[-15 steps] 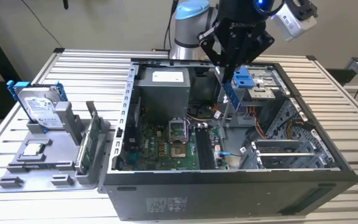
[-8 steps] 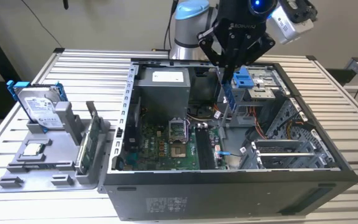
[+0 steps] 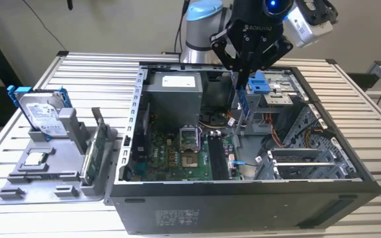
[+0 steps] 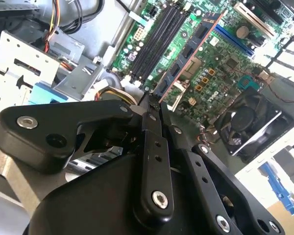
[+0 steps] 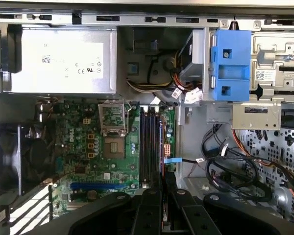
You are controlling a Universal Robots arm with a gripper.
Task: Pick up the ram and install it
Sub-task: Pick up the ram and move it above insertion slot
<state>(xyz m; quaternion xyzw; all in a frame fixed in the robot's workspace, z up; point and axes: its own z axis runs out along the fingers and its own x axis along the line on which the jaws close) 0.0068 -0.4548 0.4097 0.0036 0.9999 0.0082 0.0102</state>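
- While the arm hangs over the open computer case (image 3: 243, 208), the gripper (image 3: 242, 73) is clamped on the ram (image 3: 243, 101), with its fingers pressed together against the module's flat faces.
- Ram orientation in the exterior view: upright, with the long axis vertical. The lower end is inside the case, above the level of the motherboard (image 3: 174, 158).
- Second wrist view: the ram (image 4: 187, 61) shows its flat face, projecting from the gripper (image 4: 154, 103) toward the board.
- First wrist view: the ram (image 5: 161, 156) runs parallel to the black memory slots (image 5: 149, 144), just beside them and not seated.
- Outside the case, on the exterior view's left, a grey holder (image 3: 51, 178) carries a hard drive (image 3: 41, 111) with blue brackets and a green circuit card (image 3: 96, 148). Both stand on edge.
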